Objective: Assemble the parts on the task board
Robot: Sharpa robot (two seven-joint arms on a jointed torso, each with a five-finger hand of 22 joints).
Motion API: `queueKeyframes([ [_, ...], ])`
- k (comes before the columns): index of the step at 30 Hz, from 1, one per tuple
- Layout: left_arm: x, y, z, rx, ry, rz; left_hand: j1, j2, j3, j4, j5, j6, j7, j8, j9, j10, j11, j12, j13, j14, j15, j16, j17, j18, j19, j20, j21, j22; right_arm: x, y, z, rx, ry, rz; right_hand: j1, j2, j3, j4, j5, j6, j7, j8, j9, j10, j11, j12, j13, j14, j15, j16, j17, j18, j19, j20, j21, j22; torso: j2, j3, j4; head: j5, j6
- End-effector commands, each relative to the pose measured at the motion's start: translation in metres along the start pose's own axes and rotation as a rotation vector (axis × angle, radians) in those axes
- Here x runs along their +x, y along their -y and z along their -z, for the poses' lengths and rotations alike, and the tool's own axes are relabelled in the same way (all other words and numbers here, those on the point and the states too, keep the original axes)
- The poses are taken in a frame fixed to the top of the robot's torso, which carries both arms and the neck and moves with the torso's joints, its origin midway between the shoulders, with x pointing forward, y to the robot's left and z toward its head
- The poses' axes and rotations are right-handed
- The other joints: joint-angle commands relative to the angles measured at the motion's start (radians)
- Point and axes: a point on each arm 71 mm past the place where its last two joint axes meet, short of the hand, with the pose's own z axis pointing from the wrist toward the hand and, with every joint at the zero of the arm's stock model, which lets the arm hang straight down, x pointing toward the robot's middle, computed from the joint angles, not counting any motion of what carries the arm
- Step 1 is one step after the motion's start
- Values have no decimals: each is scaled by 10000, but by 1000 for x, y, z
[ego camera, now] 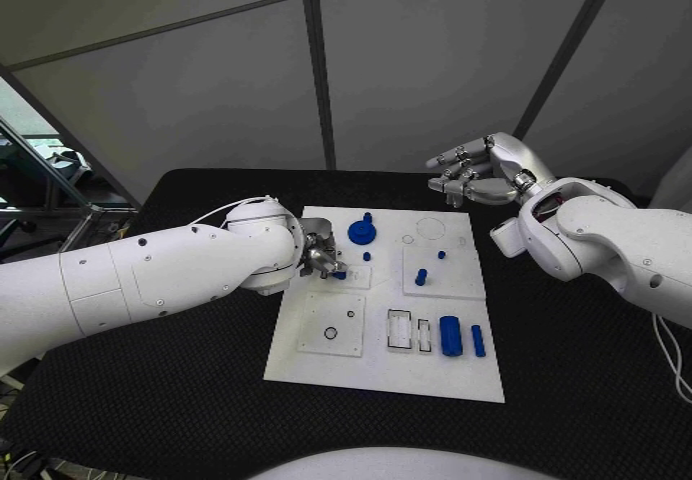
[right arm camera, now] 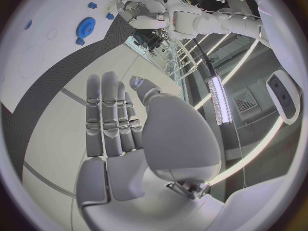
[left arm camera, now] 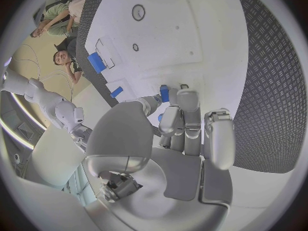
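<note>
The white task board (ego camera: pixel 378 372) lies mid-table. At its left edge, my left hand (ego camera: pixel 320 260) is lowered over a small oblong plate, and its fingertips (left arm camera: pixel 187 98) pinch a small blue part (ego camera: pixel 338 274) (left arm camera: pixel 164 93) that is partly hidden between thumb and finger. Whether the part touches the board I cannot tell. My right hand (ego camera: pixel 476 172) (right arm camera: pixel 122 133) hangs high beyond the board's far right corner, fingers slightly bent and close together, holding nothing. A blue gear (ego camera: pixel 361 234) (right arm camera: pixel 85 24) stands at the board's far side.
Blue pegs (ego camera: pixel 421 277) stand mid-board, and a thick blue cylinder (ego camera: pixel 450 335) and a thin bar (ego camera: pixel 477 340) lie near the front right. A square plate with a black ring (ego camera: pixel 332 332) and a slotted frame (ego camera: pixel 400 330) sit at the front. Black table surrounds the board.
</note>
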Motion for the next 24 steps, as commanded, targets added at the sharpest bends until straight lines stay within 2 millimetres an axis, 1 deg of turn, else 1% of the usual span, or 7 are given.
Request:
queueKeyframes([
  [1,1,0,-1,-124,-134,-151,-64,-164,1667,-1550,59,89,-47,64,29,126,1,40,78,35,-62,-45,23,-1014,681,-71,73,1714,0,-2,-1,-100,-54,-36,-90,48,45,42,48,-22,21,0,6,-62,-7,-33,-18,62,31,-68,19,110,68,34,-42,-17,-1,5,-8,-3,-18],
  [4,1,1,-1,-98,-153,-163,-194,-214,1665,-1502,64,144,-72,77,45,173,-14,96,138,39,-69,-48,27,-1018,688,-74,83,1732,0,-2,-1,-97,-52,-36,-90,48,45,42,48,-22,21,0,6,-62,-7,-33,-18,62,31,-68,19,110,68,34,-42,-17,0,8,-5,0,-24],
  [6,2,2,-2,-93,-168,-151,-374,-290,1597,-1431,53,213,-111,82,57,202,-39,126,169,43,-79,-51,34,-1021,694,-80,90,1746,0,-2,-1,-95,-54,-37,-90,48,45,42,48,-22,21,0,6,-62,-7,-33,-18,62,31,-68,19,110,68,34,-42,-17,2,6,-3,0,-28],
  [10,1,3,-4,-117,-205,-120,-763,-371,1279,-1209,25,365,-175,64,65,243,-86,176,220,50,-109,-59,49,-1029,711,-103,112,1787,0,-2,-1,-92,-55,-39,-96,50,45,46,53,-21,21,0,6,-62,-6,-33,-21,65,31,-73,21,110,69,35,-45,-18,4,17,-5,-1,-40],
  [11,1,4,-4,-122,-216,-122,-821,-381,1198,-1172,21,393,-184,57,65,250,-93,187,231,51,-115,-63,51,-1031,715,-109,117,1796,0,-2,-1,-91,-56,-40,-96,50,45,46,53,-21,21,0,6,-62,-6,-33,-21,65,31,-73,21,110,69,35,-45,-18,7,13,-7,-5,-32],
  [16,2,6,-6,-132,-270,-146,-998,-403,797,-1054,8,514,-213,21,70,278,-114,232,280,58,-135,-65,69,-1038,730,-132,136,1830,0,-2,-1,-84,-55,-39,-104,52,46,51,57,-21,21,0,7,-62,-6,-33,-24,67,31,-78,24,111,70,35,-47,-18,0,2,-14,-40,-37],
  [24,2,8,-8,-148,-278,-151,-1113,-375,74,-938,-1,654,-240,-12,111,324,-136,316,373,66,-152,-78,91,-1048,750,-150,161,1879,0,-2,0,-76,-48,-37,-111,53,46,56,61,-22,22,0,7,-63,-5,-34,-26,69,32,-82,26,111,71,36,-49,-19,1,8,-3,-62,-46],
])
